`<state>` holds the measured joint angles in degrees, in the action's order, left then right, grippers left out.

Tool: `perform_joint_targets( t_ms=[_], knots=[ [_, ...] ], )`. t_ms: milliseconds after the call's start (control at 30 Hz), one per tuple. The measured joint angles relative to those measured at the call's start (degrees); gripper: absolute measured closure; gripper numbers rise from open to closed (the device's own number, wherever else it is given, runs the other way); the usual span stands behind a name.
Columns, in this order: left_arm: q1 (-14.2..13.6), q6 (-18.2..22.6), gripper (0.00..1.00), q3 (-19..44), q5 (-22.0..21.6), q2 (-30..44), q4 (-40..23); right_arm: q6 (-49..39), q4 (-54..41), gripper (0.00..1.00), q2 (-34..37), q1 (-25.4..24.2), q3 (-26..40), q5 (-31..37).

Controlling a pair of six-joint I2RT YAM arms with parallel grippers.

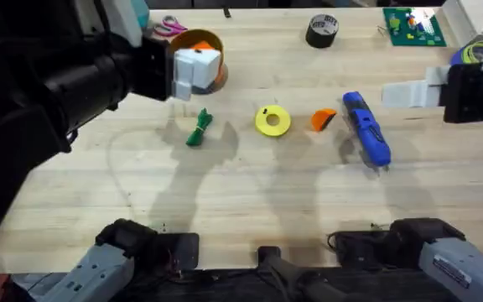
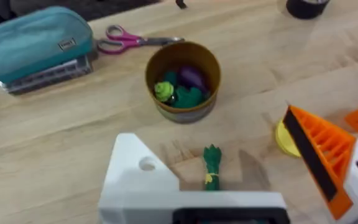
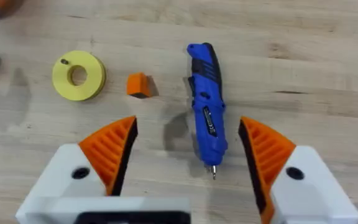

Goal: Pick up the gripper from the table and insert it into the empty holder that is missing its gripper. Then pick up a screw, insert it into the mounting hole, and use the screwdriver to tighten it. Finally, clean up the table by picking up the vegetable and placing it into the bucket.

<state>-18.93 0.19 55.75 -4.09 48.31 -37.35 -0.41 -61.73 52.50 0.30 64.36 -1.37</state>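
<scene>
Pale wooden table fills the room's middle. Mid-surface lie the vegetable, a yellow disc, the orange block and the screwdriver. Toward the far edge sit the bucket, pink scissors and black tape roll. Left gripper, with its bare holder, and right gripper both hang spread, empty.

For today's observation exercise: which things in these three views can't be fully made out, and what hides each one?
- bucket: overhead, partly covered by the left gripper.
- vegetable: left wrist view, lower end hidden behind the bare white holder.
- screw on the yellow disc: too small to identify.
- right gripper: overhead, cut off by the edge.
</scene>
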Motion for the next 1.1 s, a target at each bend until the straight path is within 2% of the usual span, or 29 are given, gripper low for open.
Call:
perform_joint_targets(
  t_ms=[133, 467, 600, 800, 967, 1100],
  knots=[
    [-0.01, 0.38, 0.014, 0.0, -2.48, 0.0, 1.99, 0.01, 0.0, 0.005, -0.01, 0.0, 0.0, 0.0],
    [0.62, 0.74, 0.015, 0.0, -7.55, 0.0, 2.04, -0.01, 0.0, 0.005, 0.01, 0.0, 0.0, 0.0],
    [4.68, 0.89, 0.015, -1.03, -6.71, -0.6, 2.26, 0.01, 0.0, 0.005, 0.01, 0.0, 0.0, 0.0],
    [11.19, 0.87, 0.015, -6.14, -2.78, -5.33, 3.58, 0.01, 0.0, 0.005, 0.01, 0.0, 0.0, 0.0],
    [13.99, 0.88, 0.015, -12.21, 0.1, -12.36, 9.73, 0.01, 0.0, 0.005, 0.01, 0.0, 0.0, 0.0],
    [15.48, 0.89, 0.015, -18.63, 1.95, -18.04, 17.1, 0.01, 0.0, 0.005, 0.0, 0.0, 0.0, 0.0]
  ],
)
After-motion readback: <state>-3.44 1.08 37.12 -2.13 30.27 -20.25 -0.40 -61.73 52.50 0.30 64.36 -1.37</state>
